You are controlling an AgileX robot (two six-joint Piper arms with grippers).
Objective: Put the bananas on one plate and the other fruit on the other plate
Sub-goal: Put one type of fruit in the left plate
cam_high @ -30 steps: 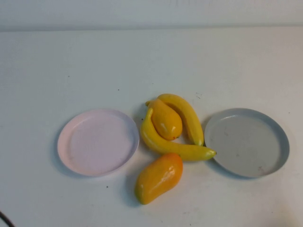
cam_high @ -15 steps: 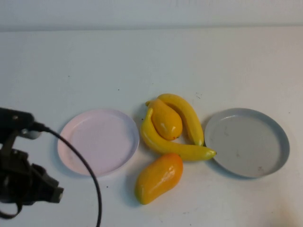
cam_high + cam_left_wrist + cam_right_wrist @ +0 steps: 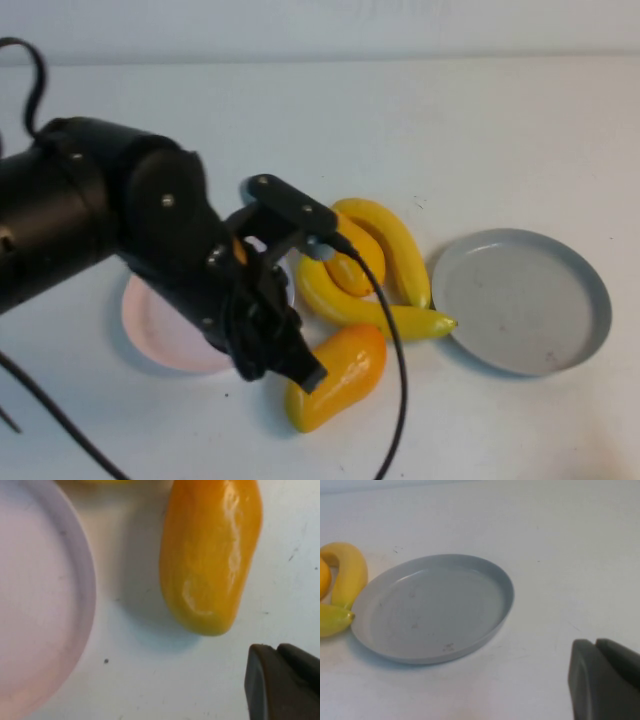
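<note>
Two yellow bananas [image 3: 398,245] [image 3: 372,316] curl around one orange-yellow mango [image 3: 352,272] between the pink plate [image 3: 150,332] and the grey plate [image 3: 522,300]. A second mango [image 3: 342,375] lies nearer the front. My left arm reaches over the pink plate and hides much of it. My left gripper [image 3: 305,378] is shut and empty, just beside that near mango's end. In the left wrist view the mango [image 3: 210,555] lies between the pink plate [image 3: 40,605] and the left gripper [image 3: 276,652]. My right gripper [image 3: 594,647] is shut and empty, hanging short of the grey plate [image 3: 430,610].
The left arm's black cable [image 3: 392,360] drapes across the lower banana and the farther mango. Bare white table surrounds the plates. A banana [image 3: 350,572] shows beside the grey plate in the right wrist view.
My left arm has swung in from the front left, over the pink plate, to the near mango. Fruit and plates have not moved.
</note>
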